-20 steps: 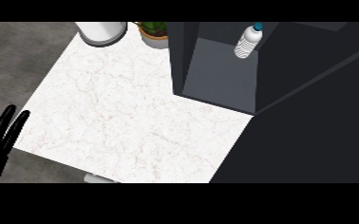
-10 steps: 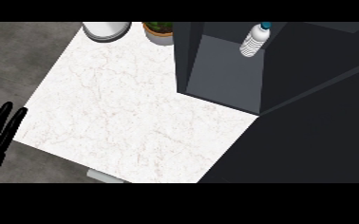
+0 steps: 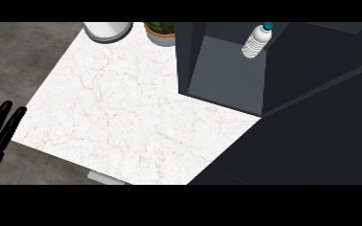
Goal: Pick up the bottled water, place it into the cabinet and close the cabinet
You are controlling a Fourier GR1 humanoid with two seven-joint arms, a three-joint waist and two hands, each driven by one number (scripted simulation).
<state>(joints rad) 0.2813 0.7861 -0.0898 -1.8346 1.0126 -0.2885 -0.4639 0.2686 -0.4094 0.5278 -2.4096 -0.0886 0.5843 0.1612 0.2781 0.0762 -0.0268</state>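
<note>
One hand in view: left hand [image 3: 10,123] at the left edge, fingers straight and released, holding nothing. Right hand not visible. Bottled water [image 3: 256,41] stands upright inside the dark cabinet [image 3: 226,84], toward its back right; cabinet open. White marbled counter [image 3: 134,115] beside it. Potted plant [image 3: 162,32] and white round container [image 3: 107,31] at the counter's far edge.

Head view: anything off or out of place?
Nothing spilled or damaged. The bottled water stands upright inside the open cabinet. Potted plant and white container sit at the counter's far edge. Left hand rests open at the left edge.
</note>
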